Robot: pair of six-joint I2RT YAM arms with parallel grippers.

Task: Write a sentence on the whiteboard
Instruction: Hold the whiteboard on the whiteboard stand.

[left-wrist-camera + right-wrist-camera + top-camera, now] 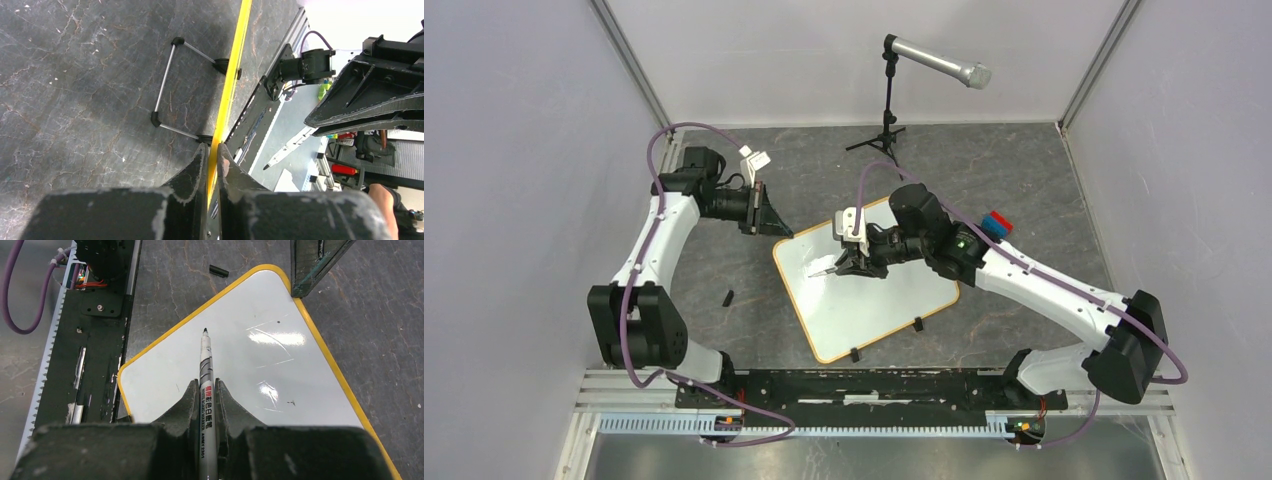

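the right gripper is clamped on a marker, whose long axis runs straight out from the jaws. its tip lies over the blank whiteboard, toward the left arm's side; i cannot tell whether it touches. the left gripper pinches the board's rim at the far left corner, so the writing seems to fall to the right arm.

One whiteboard, one marker, one microphone
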